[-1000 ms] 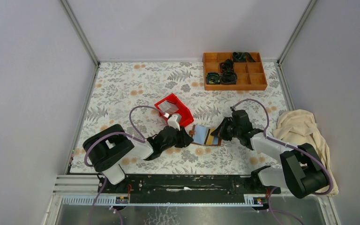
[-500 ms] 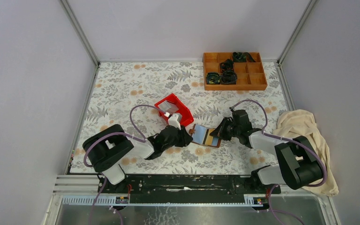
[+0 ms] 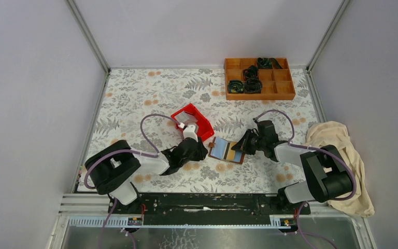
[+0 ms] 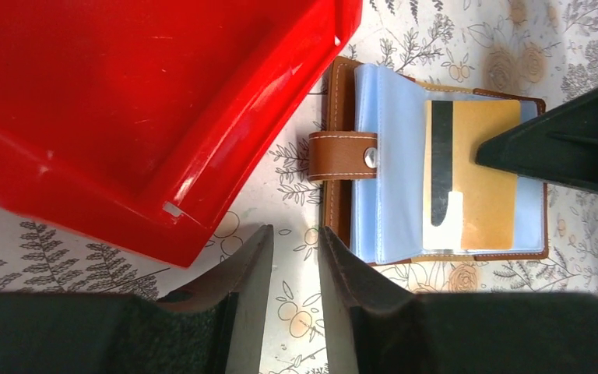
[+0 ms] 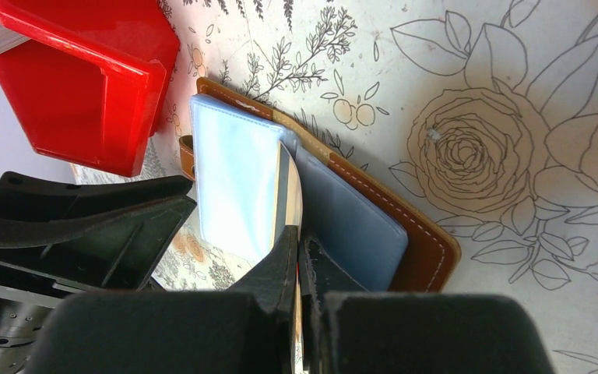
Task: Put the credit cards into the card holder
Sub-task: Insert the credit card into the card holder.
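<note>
Near the middle of the table [image 3: 134, 98], somewhat toward its near edge, the card holder [image 4: 389, 179] lies unfolded with its pale blue sleeves up. Its left edge, the one with the snap strap, is just beside a corner of the red bin [image 4: 124, 101], so little room remains there. The left gripper [image 4: 293, 234] is near the strap, jaws a little apart, gripping nothing. The right gripper [image 5: 300, 241] is pinched tight on the right edge of the gold-tan card [image 4: 479, 187], which lies among the sleeves. The orange tray [image 3: 285, 96] at the far right corner and the beige cloth [image 3: 337, 142] at the right edge are well apart.
</note>
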Action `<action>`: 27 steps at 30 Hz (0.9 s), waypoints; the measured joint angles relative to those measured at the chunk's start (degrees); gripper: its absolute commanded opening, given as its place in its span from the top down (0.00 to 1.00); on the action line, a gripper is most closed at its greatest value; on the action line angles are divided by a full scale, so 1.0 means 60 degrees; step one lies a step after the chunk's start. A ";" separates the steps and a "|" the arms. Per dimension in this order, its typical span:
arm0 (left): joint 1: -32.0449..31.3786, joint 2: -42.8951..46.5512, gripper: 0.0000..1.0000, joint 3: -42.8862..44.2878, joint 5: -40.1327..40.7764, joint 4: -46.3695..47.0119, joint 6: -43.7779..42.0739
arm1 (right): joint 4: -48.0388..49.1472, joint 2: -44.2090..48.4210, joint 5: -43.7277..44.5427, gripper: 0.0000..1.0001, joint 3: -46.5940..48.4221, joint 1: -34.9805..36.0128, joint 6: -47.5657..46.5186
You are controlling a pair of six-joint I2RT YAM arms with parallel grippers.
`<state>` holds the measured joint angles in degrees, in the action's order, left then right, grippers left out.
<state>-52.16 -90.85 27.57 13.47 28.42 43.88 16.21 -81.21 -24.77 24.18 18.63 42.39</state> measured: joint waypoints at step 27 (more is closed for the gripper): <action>-0.0492 -0.1151 0.71 0.1402 0.1089 -0.0703 -0.0517 | -0.0058 -0.0324 -0.0131 1.00 0.0204 -0.0069 -0.0375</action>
<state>-55.11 -97.76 35.99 20.01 24.21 40.77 15.86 -83.15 -25.56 25.41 18.22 40.14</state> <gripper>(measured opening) 0.304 0.018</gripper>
